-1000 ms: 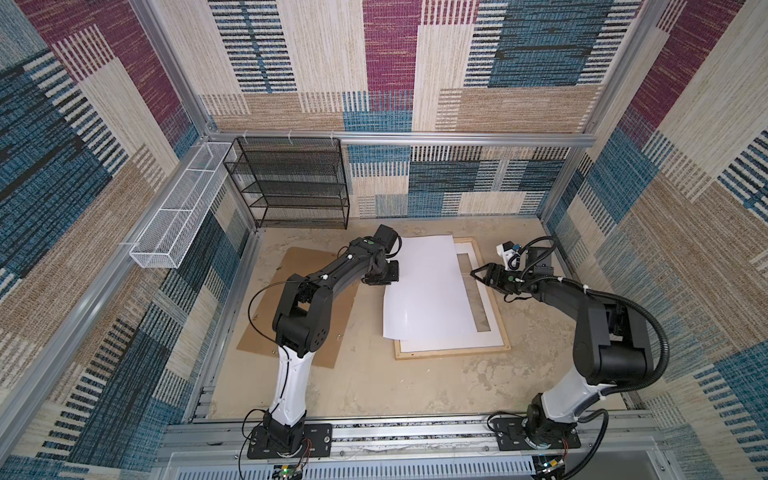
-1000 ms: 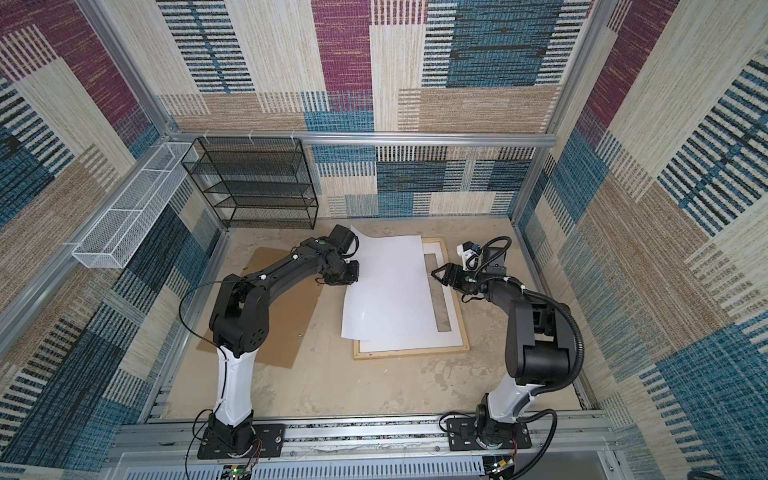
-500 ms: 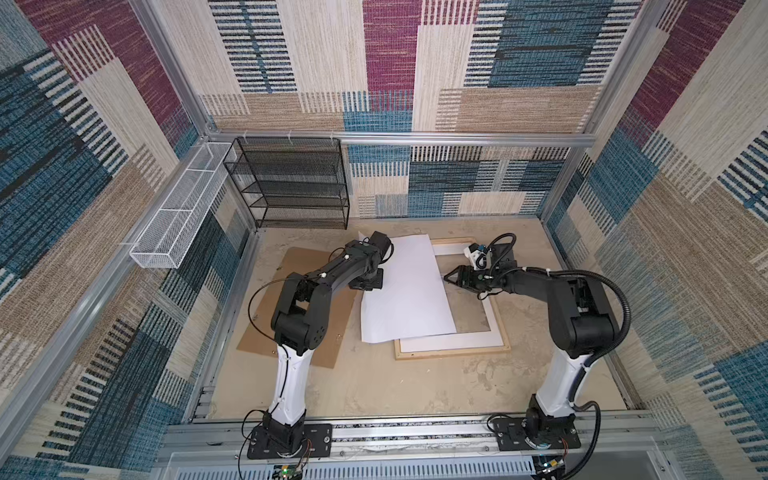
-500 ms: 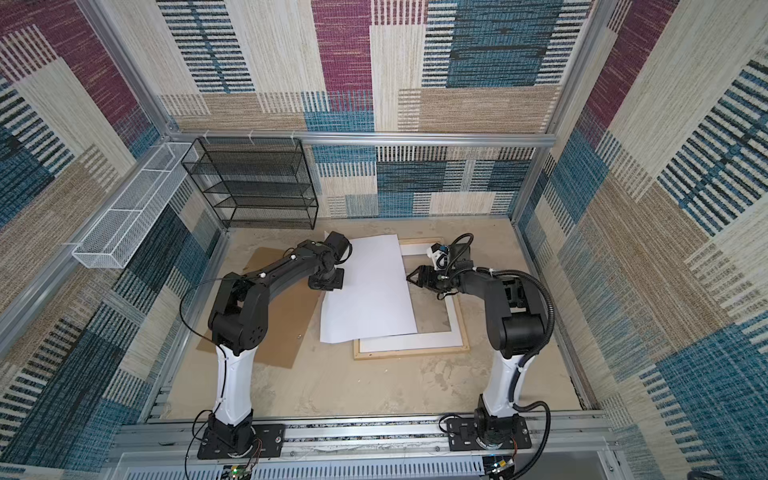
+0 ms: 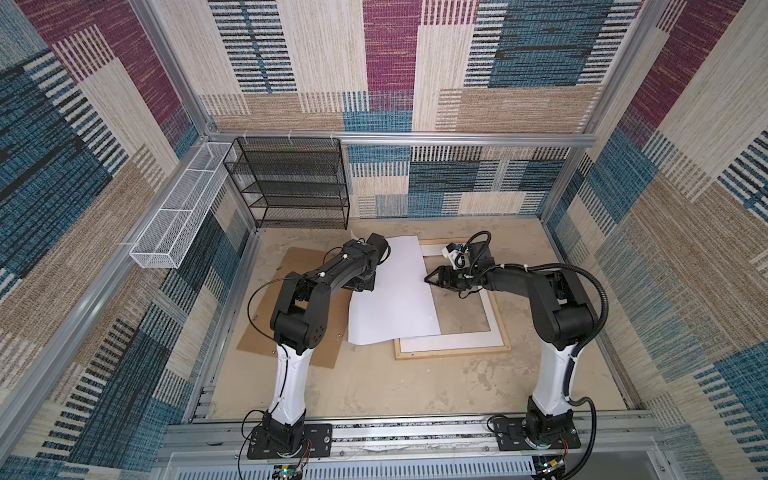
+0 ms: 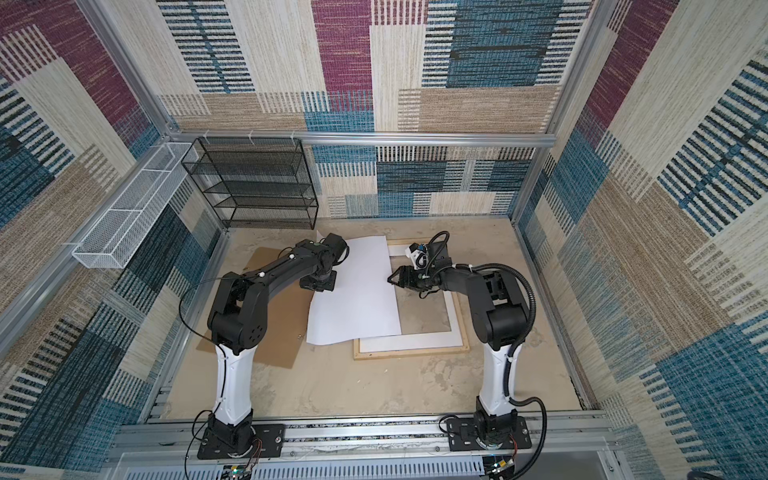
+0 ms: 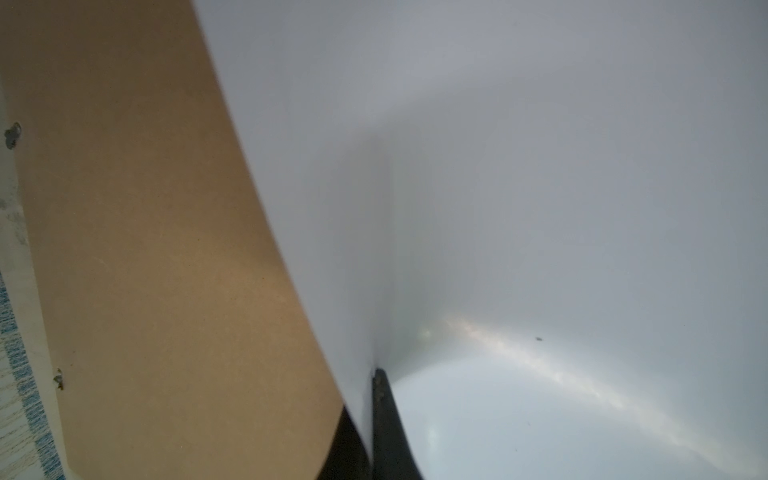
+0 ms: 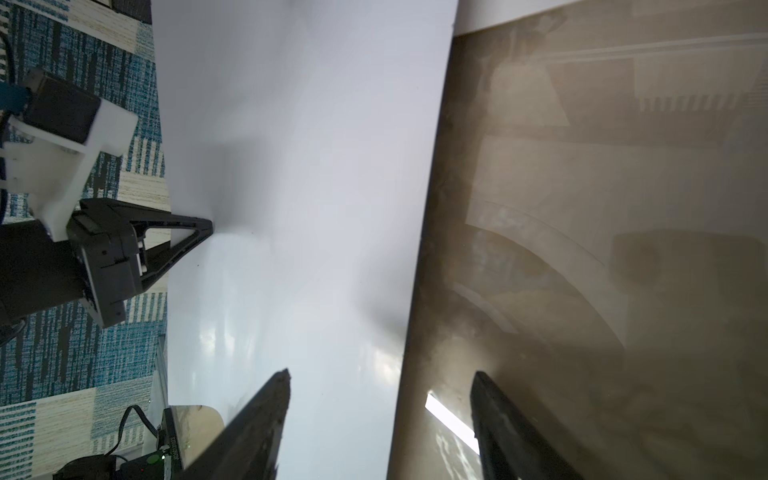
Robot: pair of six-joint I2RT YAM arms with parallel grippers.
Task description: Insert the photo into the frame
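Right wrist view shows the right gripper spread wide, astride the photo edge lying over the frame. The left gripper pinches the opposite edge, which overhangs the frame. Best to close right, then slide the photo square onto the frame, taut.

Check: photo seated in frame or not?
Not seated. The photo sits skewed, blank side up, over only the frame's left side, sticking out toward the brown board.

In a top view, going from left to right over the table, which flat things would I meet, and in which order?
The brown backing board → the photo, white side up → the frame.
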